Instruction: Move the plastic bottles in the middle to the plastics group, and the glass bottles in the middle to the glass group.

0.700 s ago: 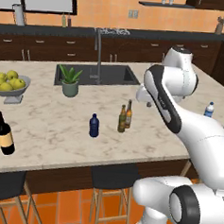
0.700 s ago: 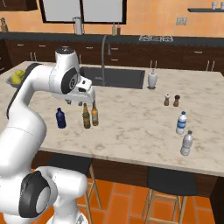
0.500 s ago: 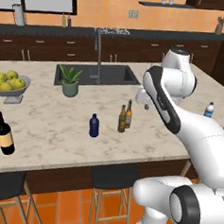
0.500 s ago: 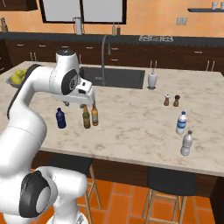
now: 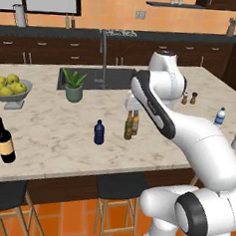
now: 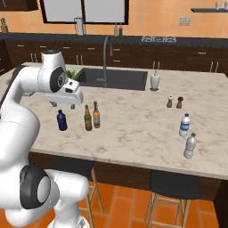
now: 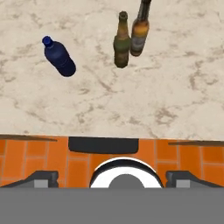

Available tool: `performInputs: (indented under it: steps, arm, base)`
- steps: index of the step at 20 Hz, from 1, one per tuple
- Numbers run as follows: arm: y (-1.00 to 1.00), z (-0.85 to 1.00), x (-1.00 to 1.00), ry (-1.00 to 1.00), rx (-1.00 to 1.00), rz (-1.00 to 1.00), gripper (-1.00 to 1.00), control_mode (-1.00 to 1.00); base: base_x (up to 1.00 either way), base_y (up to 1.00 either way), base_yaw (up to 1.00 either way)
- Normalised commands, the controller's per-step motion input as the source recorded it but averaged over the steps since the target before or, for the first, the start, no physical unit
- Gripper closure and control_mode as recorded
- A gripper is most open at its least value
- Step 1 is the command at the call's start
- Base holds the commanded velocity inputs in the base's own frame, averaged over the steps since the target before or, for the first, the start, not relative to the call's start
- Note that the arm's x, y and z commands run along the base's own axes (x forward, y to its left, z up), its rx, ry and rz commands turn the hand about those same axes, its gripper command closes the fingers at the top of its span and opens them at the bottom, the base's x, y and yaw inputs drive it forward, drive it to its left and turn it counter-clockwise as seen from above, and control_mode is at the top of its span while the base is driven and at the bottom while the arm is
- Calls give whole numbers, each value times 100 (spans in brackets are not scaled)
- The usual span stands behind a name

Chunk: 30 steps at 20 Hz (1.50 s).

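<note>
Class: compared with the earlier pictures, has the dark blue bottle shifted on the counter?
No. The dark blue bottle keeps its spot left of the two slim bottles.

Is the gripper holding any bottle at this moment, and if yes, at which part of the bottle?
Nothing is held. The gripper is open and above the counter edge; the dark blue bottle, olive green bottle and brown bottle stand apart from it.

The marble-look counter [image 5: 54, 135] is showing a pale, veined, smooth matt surface. Beside the dark sink [image 5: 117, 79] set in it, the olive green bottle [image 7: 122, 41] and brown bottle [image 7: 139, 33] are looking like dull glass, and the dark blue bottle [image 7: 59, 57] is reading as smooth plastic. Nearer the counter's end, the clear water bottle [image 6: 185, 125] is looking translucent.
</note>
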Motion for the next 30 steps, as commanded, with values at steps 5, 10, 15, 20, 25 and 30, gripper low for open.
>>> performInputs:
  steps: [5, 10, 15, 20, 25, 30]
  arm:
    - [40, 0, 1, -5, 0, 0, -100, -100]
    - [44, 0, 2, -3, 0, 0, -100, -100]
    - [37, -1, 1, -5, 0, 0, -100, -100]
    - [28, -15, 22, -4, 0, 1, -100, -100]
    - [27, -25, 46, 0, 0, 1, -100, -100]
    - [7, -30, 72, 0, 0, 7, -100, -100]
  base:
    - [0, 0, 0]
    - [0, 0, 0]
    - [0, 0, 0]
    - [0, 0, 0]
    - [0, 0, 0]
    - [0, 0, 0]
